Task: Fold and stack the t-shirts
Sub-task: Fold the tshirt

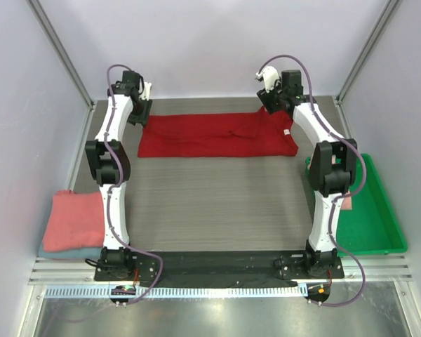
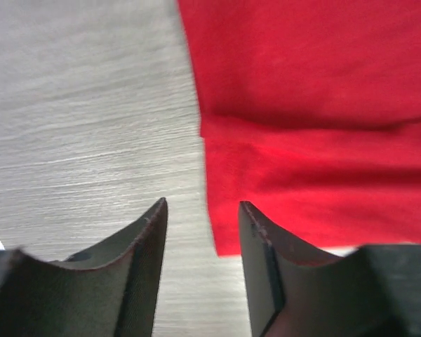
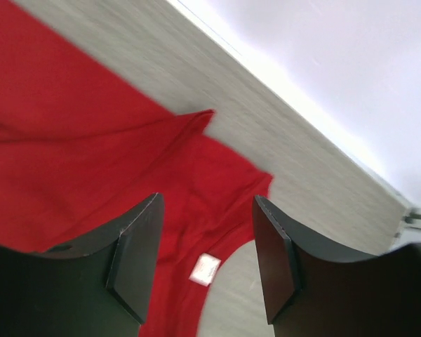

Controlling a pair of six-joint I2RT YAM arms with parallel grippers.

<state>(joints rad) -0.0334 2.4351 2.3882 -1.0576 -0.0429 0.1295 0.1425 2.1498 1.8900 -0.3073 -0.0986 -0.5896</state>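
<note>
A grey wood-grain worktop (image 1: pixel 217 203) sits boxed in by plain pale walls: the back wall (image 1: pixel 217 42) along its far edge, the left wall (image 1: pixel 21 140) and the right wall (image 1: pixel 414 105) along its sides. A metal post (image 1: pixel 59 49) rises at the far left corner. A ribbed aluminium rail (image 1: pixel 217 289) lines the near edge. The light is soft and even.

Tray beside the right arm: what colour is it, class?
The tray is bright green, clearest in the top external view.

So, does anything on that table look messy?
Only the deep red cloth t-shirt: its right end is rumpled, a flap sticking out and a small white label showing, while its left end lies straight.
</note>
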